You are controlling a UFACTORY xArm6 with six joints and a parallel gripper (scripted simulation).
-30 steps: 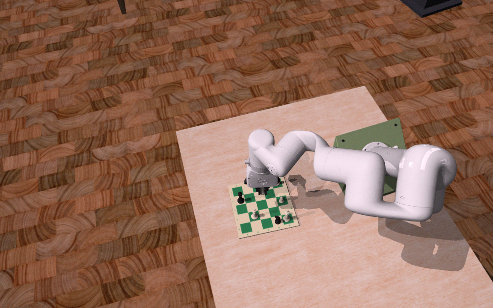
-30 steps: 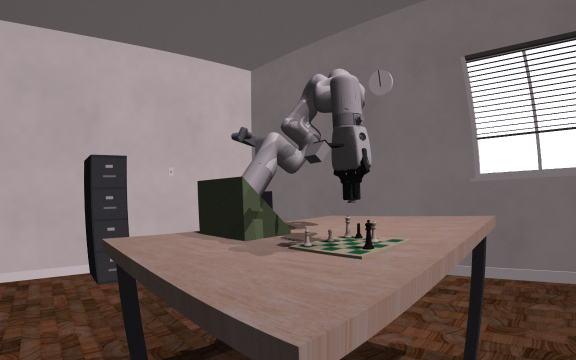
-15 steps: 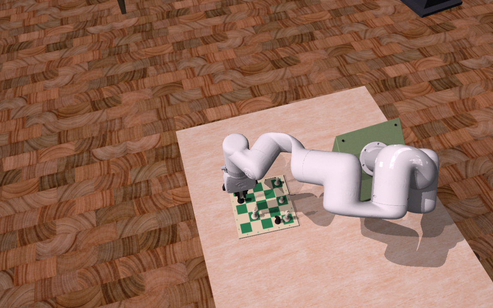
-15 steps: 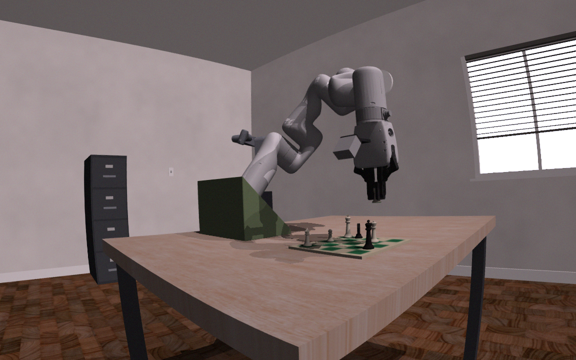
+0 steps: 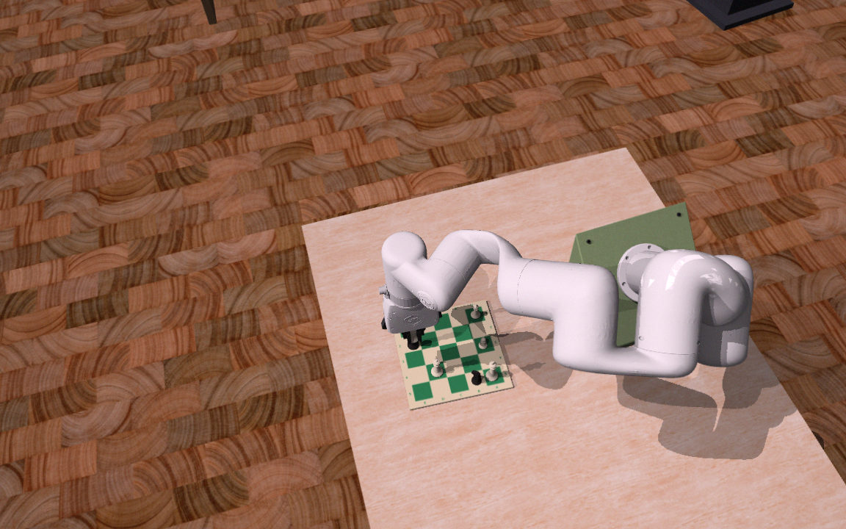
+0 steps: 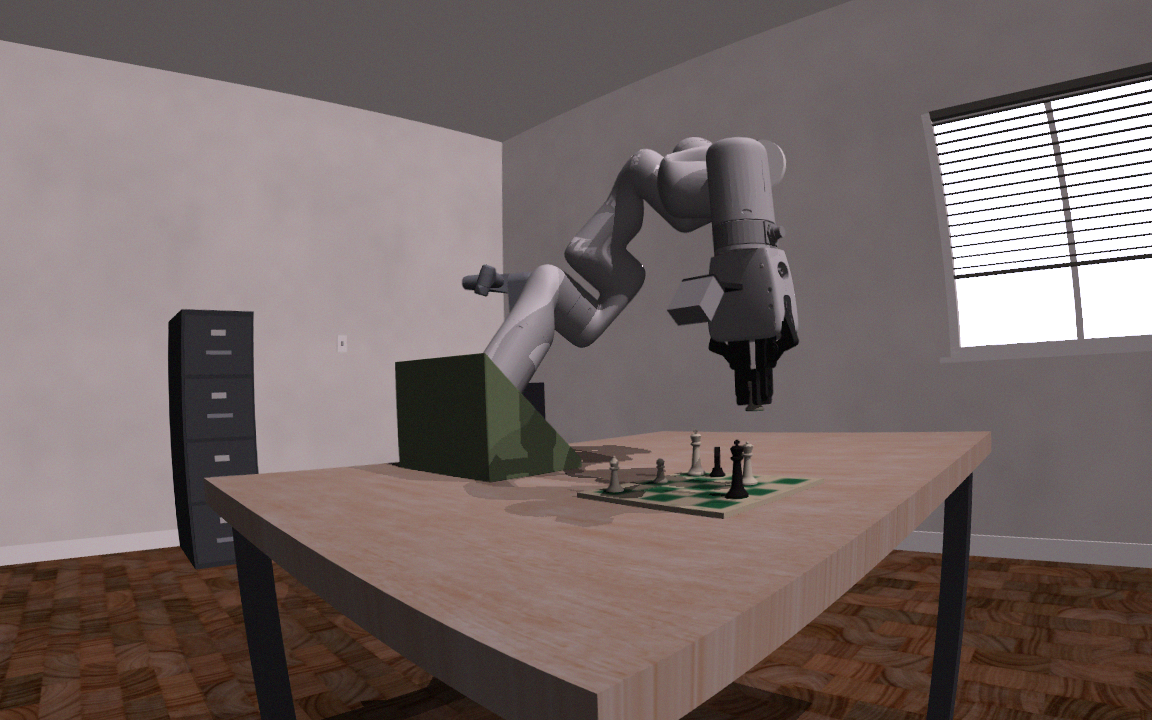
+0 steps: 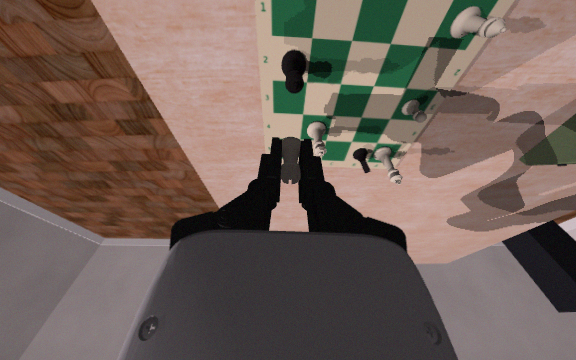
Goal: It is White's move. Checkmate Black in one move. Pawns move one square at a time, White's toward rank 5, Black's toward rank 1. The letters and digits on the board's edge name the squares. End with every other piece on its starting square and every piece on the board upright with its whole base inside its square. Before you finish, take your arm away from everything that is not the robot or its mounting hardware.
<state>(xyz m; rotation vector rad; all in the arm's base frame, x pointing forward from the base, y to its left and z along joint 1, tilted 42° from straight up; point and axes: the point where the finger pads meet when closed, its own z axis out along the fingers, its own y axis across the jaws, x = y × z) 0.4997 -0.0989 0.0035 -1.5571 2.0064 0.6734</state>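
The arm hangs high above the chessboard (image 6: 784, 484), and its hand (image 7: 291, 150) is nearly closed on a pale piece (image 7: 290, 162), whose rounded body shows between the two dark fingers in the wrist view; what kind of piece it is cannot be told from here. In the exterior view only its tip peeks out below the fingertips, well clear of the pieces standing on the surface (image 6: 473, 573). The step in hand is, by my reading, the carry: the chosen White piece is off the board and travelling toward its mating square. From above, the hand sits over the board's far-left corner, near the black king (image 6: 736, 471), which stands on rank 2 at the board's edge in the wrist view. Other pieces stand upright: a tall white piece (image 7: 316, 134) just beside the hand's line of sight, a black pawn (image 7: 361, 157) touching close to a white piece (image 7: 387, 161) at the corner, and another white piece (image 7: 474, 22) on rank 1. The next move calls for lining up over the target square, then lowering straight down so the base lands wholly inside it, without brushing the king, before letting go.
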